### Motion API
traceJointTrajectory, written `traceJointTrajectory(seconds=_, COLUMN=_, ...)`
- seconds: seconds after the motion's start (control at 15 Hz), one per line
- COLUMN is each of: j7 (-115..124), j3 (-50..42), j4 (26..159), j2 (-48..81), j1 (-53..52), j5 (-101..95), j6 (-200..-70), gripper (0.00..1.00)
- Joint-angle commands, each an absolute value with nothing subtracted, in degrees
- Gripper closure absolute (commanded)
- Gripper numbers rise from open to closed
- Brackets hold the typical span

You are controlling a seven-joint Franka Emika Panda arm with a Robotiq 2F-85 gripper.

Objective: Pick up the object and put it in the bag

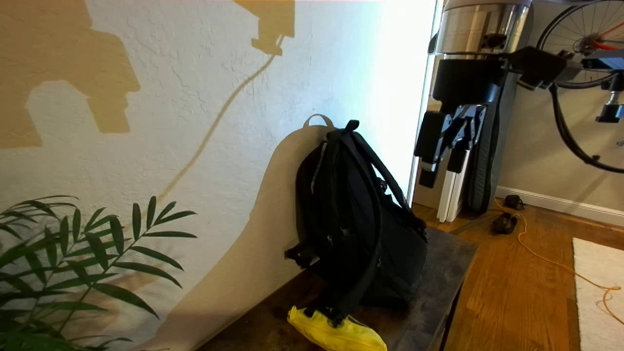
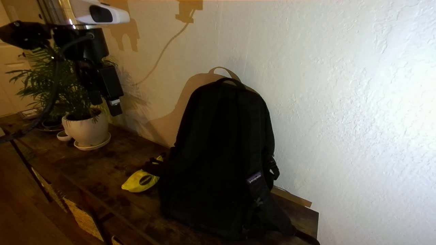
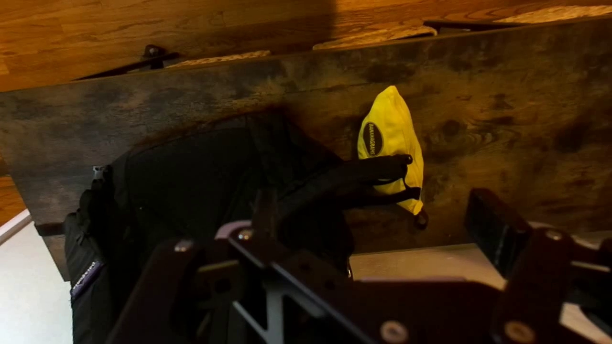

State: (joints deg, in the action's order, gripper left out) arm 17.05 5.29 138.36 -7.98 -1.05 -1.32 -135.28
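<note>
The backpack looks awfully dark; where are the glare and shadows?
In an exterior view, the wall glares nearly white; in an exterior view, the backpack loses most detail to darkness; in both exterior views, its shadow falls on the wall; in the mostly dim wrist view, the yellow pouch stands out.

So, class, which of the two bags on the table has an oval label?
The small yellow pouch: its dark oval label shows in the wrist view. The large black backpack has a purple oblong label instead.
</note>
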Motion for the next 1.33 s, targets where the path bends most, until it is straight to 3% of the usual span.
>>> traceJointTrajectory(seconds=0.0, j7=16.1, j3=4.5, j4=138.8, j2=-5.9, j1=-1.4, j5=0.5, j6=-139.1, gripper=0.0)
traceJointTrajectory(seconds=0.6, j7=15.3, j3=3.8, j4=135.7, j2=7.6, j1=-1.9, j5=1.5, j6=-151.8, gripper=0.0)
traceJointTrajectory(seconds=1.27, j7=15.4, j3=3.2, j4=131.5, j2=14.5, j1=-3.2, j5=1.6, j6=-152.5, gripper=0.0)
